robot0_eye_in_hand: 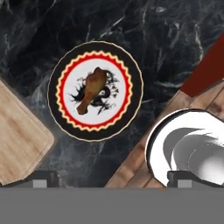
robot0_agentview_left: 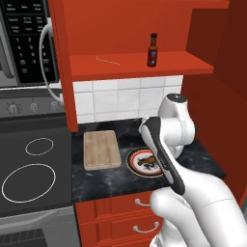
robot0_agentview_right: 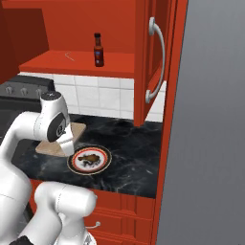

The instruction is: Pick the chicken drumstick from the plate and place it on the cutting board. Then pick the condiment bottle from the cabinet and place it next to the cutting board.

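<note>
While the chicken drumstick (robot0_eye_in_hand: 91, 90) lies in the middle of the plate (robot0_eye_in_hand: 131, 114) on the dark marble bench (robot0_eye_in_hand: 166, 39), the jaws hang high above it, spread wide and holding nothing. Just beside the plate sits the bare cutting board (robot0_agentview_left: 101, 149). Up in the cabinet (robot0_agentview_left: 120, 19), the condiment bottle (robot0_agentview_left: 153, 50) stands upright on the shelf (robot0_agentview_left: 125, 66).

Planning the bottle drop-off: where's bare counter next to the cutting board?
Bare counter: the strip in front of the cutting board up to the counter edge, and the strip behind it to the tiles. On the right, the plate with the chicken drumstick leaves a narrow gap. Left is the stove.
</note>
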